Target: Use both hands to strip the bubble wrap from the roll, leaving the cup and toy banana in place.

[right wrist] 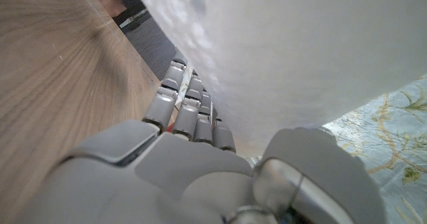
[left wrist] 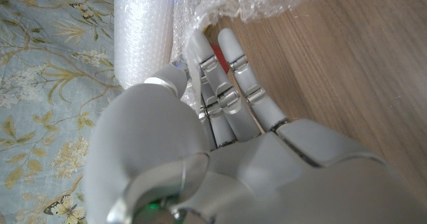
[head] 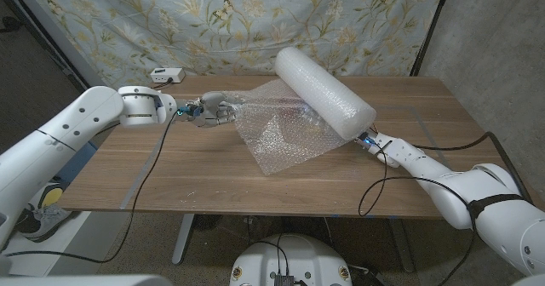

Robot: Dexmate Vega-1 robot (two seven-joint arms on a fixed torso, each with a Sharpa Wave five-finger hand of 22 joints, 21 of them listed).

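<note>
A small white box with a dark patch (head: pixel 166 74) sits at the far edge of the brown wooden table (head: pixel 196 167), well to the left of the thick white cylindrical roll of bubble wrap (head: pixel 325 93), with a pale blue floral cloth (head: pixel 213 18) hanging behind them. The roll lies slantwise across the table's far right part, and a loose clear sheet of bubble wrap (head: pixel 277 128) spreads from under it toward the table's middle. Something small and red (left wrist: pixel 217 53) glints under the sheet just past the left fingertips; what it is cannot be told.

The left hand (head: pixel 211 110) reaches in at the sheet's left corner, fingers (left wrist: pixel 227 71) closed on the crumpled edge, holding the wrap. The right hand (head: pixel 381 144) is at the roll's near end, fingers (right wrist: pixel 190 107) laid along the roll's underside and thumb against its side, cradling it.
</note>
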